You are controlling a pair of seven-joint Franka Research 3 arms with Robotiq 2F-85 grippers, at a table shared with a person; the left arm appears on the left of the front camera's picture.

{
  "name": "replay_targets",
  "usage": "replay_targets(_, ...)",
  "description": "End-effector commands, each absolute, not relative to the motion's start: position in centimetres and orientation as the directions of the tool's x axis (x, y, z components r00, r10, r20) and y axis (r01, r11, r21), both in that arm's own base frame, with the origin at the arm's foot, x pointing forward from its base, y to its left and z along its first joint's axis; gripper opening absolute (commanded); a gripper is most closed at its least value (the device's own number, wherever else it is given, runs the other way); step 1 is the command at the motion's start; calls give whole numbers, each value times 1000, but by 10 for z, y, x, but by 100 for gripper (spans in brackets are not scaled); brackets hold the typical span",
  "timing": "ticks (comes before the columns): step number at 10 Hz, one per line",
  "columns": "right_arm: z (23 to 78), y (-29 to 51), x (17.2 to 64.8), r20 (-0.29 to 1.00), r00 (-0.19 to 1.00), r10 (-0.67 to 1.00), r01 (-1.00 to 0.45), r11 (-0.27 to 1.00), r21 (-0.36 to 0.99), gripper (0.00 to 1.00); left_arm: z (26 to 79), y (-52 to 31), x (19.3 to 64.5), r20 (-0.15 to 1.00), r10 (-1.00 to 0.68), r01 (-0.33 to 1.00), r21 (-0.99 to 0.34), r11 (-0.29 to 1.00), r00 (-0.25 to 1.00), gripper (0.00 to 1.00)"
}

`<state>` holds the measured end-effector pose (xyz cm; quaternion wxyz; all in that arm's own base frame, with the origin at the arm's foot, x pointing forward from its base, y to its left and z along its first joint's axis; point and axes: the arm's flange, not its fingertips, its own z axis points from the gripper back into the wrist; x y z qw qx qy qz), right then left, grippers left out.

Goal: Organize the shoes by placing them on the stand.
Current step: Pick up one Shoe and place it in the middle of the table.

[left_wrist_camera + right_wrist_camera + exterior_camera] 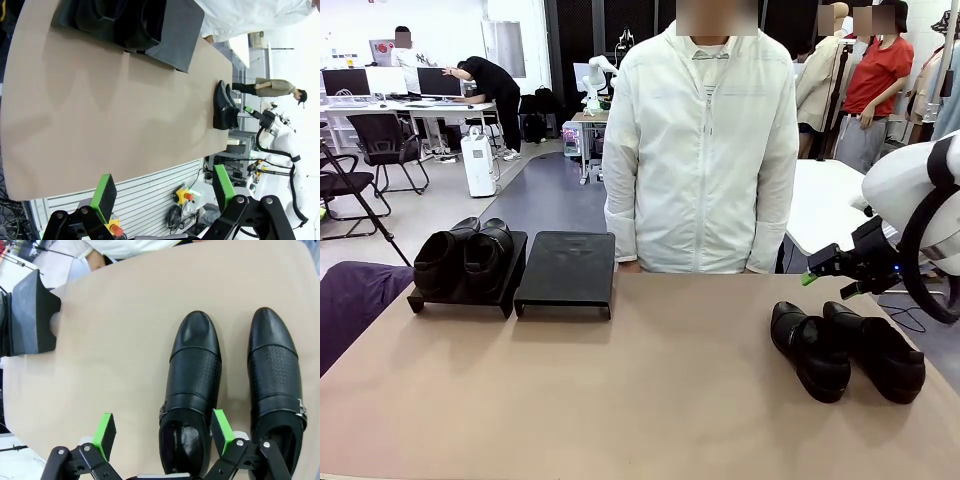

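1. Got one pair of shoes (465, 255) sitting on the left half of the stand (565, 298). Right tray (567, 262) bare.
2. Got the other pair lying side by side, just apart, on the worktop (620, 390) over at the robot's right, well apart from the stand.
3. Looking down the right end effector (163, 431): spread wide, pinching nothing, hovering above the heel end of the inner shoe (192, 385), the one nearer the stand.
4. Now the bit that matters: runs lengthwise straight away from that wrist, heel near, toe far, pointing toward the person's side. So lined up to close across the width, not along the length.
5. Not centred though. Seeing one pad (221, 430) over the gap next to the outer shoe (275, 380), the other pad well out over bare worktop.
6. Left end effector (164, 191): spread too, empty, hanging back off the near worktop edge, well apart from any shoe. Right arm clearly nearer.
7. Guessing here: needs a nudge sideways to centre, then down onto the heel collar, then a long carry leftward to the bare tray.
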<state>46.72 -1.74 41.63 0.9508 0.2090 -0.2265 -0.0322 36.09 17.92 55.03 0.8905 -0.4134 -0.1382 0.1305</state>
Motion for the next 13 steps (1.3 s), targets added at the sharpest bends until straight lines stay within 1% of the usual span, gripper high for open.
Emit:
replay_targets(1,426,-23,471,284,957,-55,-37,950,309,100,550,180,358,134,343,-120,-770,627,930,100)
replay_targets(2,436,-31,464,175,984,-25,-8,982,187,100,550,180,358,134,343,-120,-770,627,930,100)
replay_targets(3,441,-36,458,155,986,-58,34,987,157,100,550,180,358,134,343,-120,-770,627,930,100)
replay_targets(4,436,-31,453,156,983,-97,82,992,98,100,550,180,358,134,343,-120,-770,627,930,100)
replay_targets(5,425,-23,446,130,989,-73,63,995,74,100,550,180,358,134,343,-120,-770,627,930,100)
replay_targets(7,406,-14,449,124,986,-110,92,986,139,100,550,180,358,134,343,-120,-770,627,930,100)
replay_targets(8,400,-11,453,107,988,-110,94,984,150,100,550,180,358,134,343,-120,-770,627,930,100)
replay_targets(9,395,-6,455,91,990,-105,90,984,153,100,550,180,358,134,343,-120,-770,627,930,100)
replay_targets(11,377,5,463,15,996,-88,85,985,147,100,550,180,358,134,343,-120,-770,627,930,100)
replay_targets(13,361,13,467,-5,996,-94,93,984,154,100,550,180,358,134,343,-120,-770,627,930,100)
